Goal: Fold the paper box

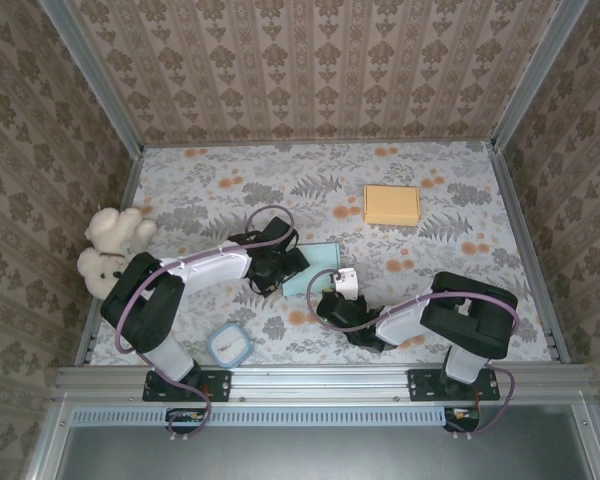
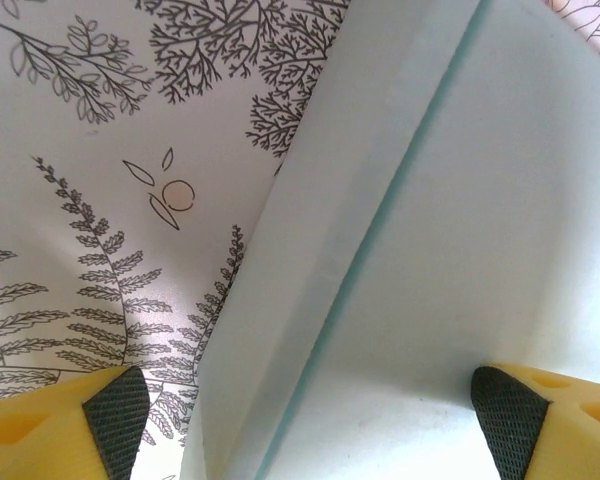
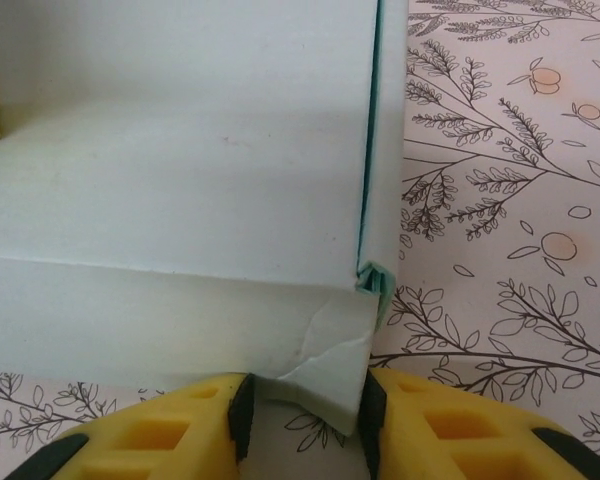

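The pale mint paper box (image 1: 314,266) lies partly folded at mid-table. My left gripper (image 1: 283,262) is at its left edge. In the left wrist view the gripper (image 2: 315,420) is open, its black pads (image 2: 115,415) far apart, one over the table and one over the box panel (image 2: 460,250); a raised side flap (image 2: 310,260) runs between them. My right gripper (image 1: 331,296) is at the near right corner. In the right wrist view it (image 3: 307,415) is partly open around the box's creased corner flap (image 3: 325,370), with the front wall (image 3: 160,310) just beyond.
A flat orange box (image 1: 391,204) lies at the back right. A white teddy bear (image 1: 110,248) sits at the left edge. A small blue-rimmed clear container (image 1: 229,345) rests near the left arm's base. Aluminium rails and patterned walls enclose the table.
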You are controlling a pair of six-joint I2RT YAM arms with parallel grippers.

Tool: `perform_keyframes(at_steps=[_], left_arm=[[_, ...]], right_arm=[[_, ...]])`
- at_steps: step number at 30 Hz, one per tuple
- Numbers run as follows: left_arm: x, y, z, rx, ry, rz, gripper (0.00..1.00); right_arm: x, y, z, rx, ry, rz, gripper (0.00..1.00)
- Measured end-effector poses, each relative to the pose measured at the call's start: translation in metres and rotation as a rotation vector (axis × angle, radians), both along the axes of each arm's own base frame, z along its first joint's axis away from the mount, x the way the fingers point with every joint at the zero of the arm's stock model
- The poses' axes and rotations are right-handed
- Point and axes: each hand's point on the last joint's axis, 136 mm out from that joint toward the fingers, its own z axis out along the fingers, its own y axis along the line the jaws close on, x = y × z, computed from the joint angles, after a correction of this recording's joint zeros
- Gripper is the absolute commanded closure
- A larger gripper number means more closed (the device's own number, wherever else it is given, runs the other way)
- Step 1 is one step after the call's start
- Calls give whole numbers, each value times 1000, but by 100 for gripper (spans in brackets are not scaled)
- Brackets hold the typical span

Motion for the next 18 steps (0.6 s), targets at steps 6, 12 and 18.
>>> perform_keyframes(at_steps=[6,12,18], left_arm=[[1,1,1,4,-10,4,12],[4,4,3,18,-29,11,12],[1,1,3,25,-32,-7,12]], right_arm=[[5,0,1,-6,27,-8,56],[29,-8,1,84,101,-34,53],[50,-11,5,215,178,-19,49]])
